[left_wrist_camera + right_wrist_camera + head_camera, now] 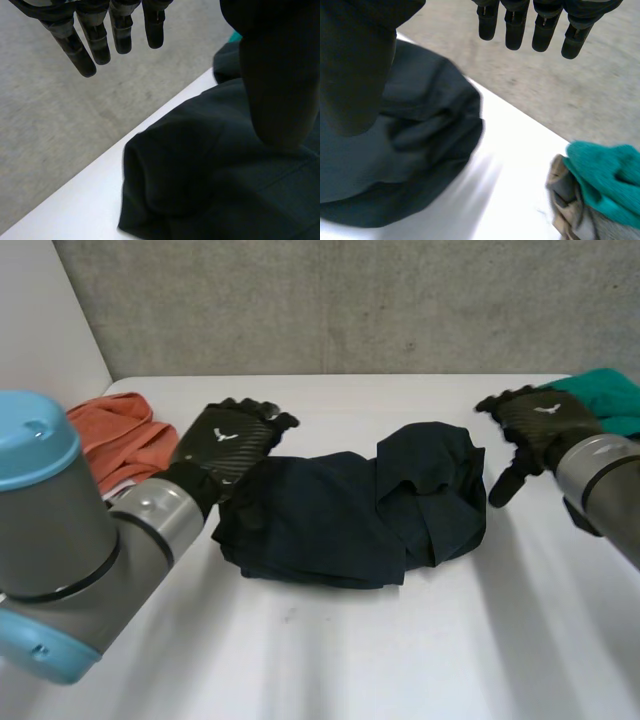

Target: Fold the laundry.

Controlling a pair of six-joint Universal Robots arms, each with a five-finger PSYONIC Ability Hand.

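A dark navy garment (350, 510) lies crumpled in the middle of the white table (400, 650). My left hand (228, 443) hovers above the garment's left end, fingers straight and apart from the thumb, holding nothing. In the left wrist view its thumb hangs over the dark cloth (215, 175) without touching it. My right hand (535, 425) hovers just right of the garment, open and empty. The right wrist view has its fingers (545, 25) straight against the concrete.
An orange-pink garment (120, 440) is piled at the table's left side, behind my left arm. A teal cloth (610, 395) lies at the far right; the right wrist view shows this teal cloth (605, 180) on a grey-beige one (570, 210). A concrete wall stands behind the table.
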